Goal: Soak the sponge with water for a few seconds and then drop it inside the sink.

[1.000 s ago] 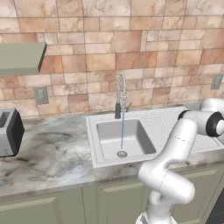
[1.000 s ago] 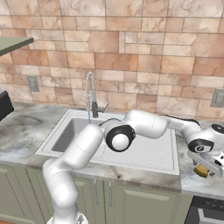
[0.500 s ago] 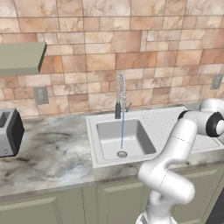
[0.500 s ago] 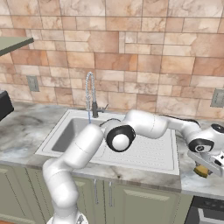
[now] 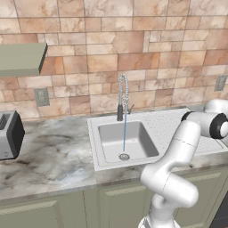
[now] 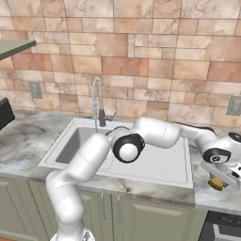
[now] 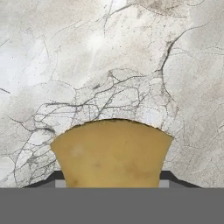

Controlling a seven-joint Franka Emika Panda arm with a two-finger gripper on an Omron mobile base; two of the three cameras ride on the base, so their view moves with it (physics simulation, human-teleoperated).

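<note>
While the water runs into the sink, the sponge sits clamped between the jaws at 6 o'clock over marble counter; right base view shows it right of the sink.

I count one yellow-ochre sponge block, one pale square sink basin, one thin blue water stream, one toaster.

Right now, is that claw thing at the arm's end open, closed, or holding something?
End effector: shut on the sponge, over the marble counter.
</note>
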